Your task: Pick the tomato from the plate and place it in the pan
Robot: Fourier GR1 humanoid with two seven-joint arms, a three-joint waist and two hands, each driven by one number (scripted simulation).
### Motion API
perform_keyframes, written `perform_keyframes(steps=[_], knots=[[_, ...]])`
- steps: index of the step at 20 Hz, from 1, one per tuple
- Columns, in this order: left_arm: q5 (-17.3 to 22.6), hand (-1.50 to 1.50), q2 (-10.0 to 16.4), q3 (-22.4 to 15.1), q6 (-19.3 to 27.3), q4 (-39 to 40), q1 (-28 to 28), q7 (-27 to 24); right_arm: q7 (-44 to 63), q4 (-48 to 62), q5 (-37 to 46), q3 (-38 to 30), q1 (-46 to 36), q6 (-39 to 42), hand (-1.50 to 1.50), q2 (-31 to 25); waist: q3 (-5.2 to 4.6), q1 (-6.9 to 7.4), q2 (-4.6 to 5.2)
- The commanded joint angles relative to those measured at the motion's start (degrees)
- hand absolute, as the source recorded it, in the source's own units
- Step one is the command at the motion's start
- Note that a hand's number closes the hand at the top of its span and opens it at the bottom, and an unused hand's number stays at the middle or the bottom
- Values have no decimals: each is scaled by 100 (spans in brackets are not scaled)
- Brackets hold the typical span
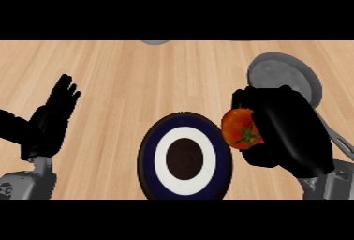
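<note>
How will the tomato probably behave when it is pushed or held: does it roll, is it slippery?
The tomato looks round, so it would likely roll if pushed. Its skin looks smooth, so it may slip in the right hand curled round it.

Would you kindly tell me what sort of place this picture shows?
Most likely a kitchen counter: a light wooden worktop carries a round grey metal pan and a round plate with a dark blue rim, and the right hand curls round a red tomato.
</note>
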Motion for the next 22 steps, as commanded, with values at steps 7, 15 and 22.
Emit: perform_keyframes(steps=[7, 15, 22], knots=[[-349, 0, -301, -139, 29, 99, 0, -168, -1023, 991, -320, -1865, 299, -278, 150, -50, 4, 81, 44], [-181, 0, -144, 121, -181, 240, -416, 209, -2821, 3514, -506, -2836, -227, -1126, 150, 214, 6, 184, 79], [-163, 0, -94, 255, -358, -20, -31, 36, -4757, 5730, -656, -3444, -503, -1623, 150, 202, 8, 221, 77]])
